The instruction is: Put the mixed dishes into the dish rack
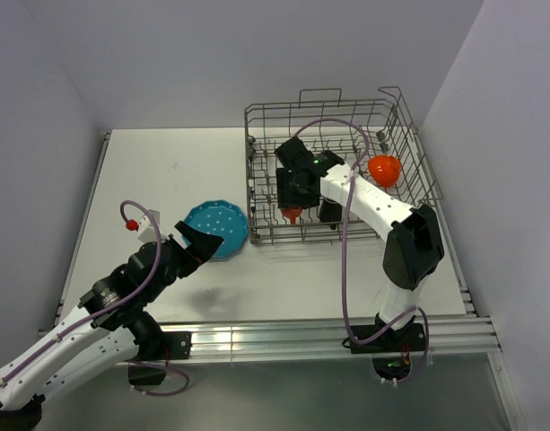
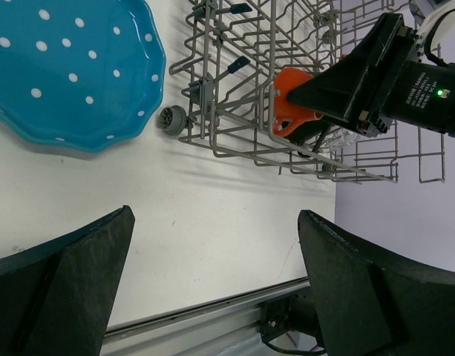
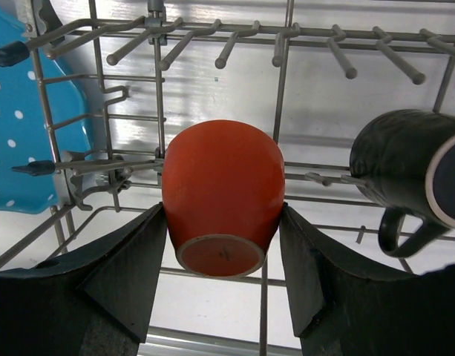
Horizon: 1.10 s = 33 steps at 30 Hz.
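White tabletop (image 1: 167, 162) fills the floor of a small booth, closed in by plain pale walls on the left, back and right. An aluminium rail (image 1: 283, 337) runs along its near edge, where both arm bases are bolted.

The grey wire rack (image 1: 346, 112) stands on the right half of the tabletop, towards the back. A small grey wheel (image 2: 171, 119) shows at its near-left corner.

Inside the rack, in the near-left part, the right gripper (image 3: 223, 252) clasps the orange cup (image 3: 223, 196). Its two pads press against the cup's sides, and the cup's base is turned towards the wrist camera. The cup hangs over the wire floor, in front of a row of tines.

Just beside it on the right, not touching, the dark mug (image 3: 405, 167) lies tilted on the wires. Its pale-edged rim points right and its handle hangs down.

The orange-red bowl (image 1: 384, 168) sits by the rack's right wall; how it is tilted I cannot tell.

The teal dotted plate (image 1: 216, 224) lies flat on the tabletop outside the rack, just left of its near-left corner.

The left gripper (image 2: 214, 215) hovers over the bare tabletop at the plate's near edge. Its jaws are spread wide and hold nothing.
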Each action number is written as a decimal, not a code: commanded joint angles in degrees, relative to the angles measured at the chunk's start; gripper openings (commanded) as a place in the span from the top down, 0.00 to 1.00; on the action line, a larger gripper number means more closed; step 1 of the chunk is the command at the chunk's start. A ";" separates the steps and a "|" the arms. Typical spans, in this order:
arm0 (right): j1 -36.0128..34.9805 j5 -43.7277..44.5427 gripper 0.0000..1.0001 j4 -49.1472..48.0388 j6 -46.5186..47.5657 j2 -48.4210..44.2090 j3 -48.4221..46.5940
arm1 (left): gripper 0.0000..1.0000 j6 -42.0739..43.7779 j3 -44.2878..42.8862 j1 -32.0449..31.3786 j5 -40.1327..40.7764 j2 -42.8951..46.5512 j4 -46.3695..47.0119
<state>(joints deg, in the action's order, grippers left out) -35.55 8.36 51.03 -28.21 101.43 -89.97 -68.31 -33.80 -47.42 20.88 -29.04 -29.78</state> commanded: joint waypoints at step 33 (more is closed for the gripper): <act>0.31 1.48 1.00 4.52 3.42 8.17 -7.76 | 0.01 0.20 -0.04 0.31 -0.76 0.03 0.78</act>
<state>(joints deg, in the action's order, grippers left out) -35.73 9.32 54.59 -25.61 108.01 -95.92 -68.36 -33.74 -47.42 20.36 -29.71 -29.82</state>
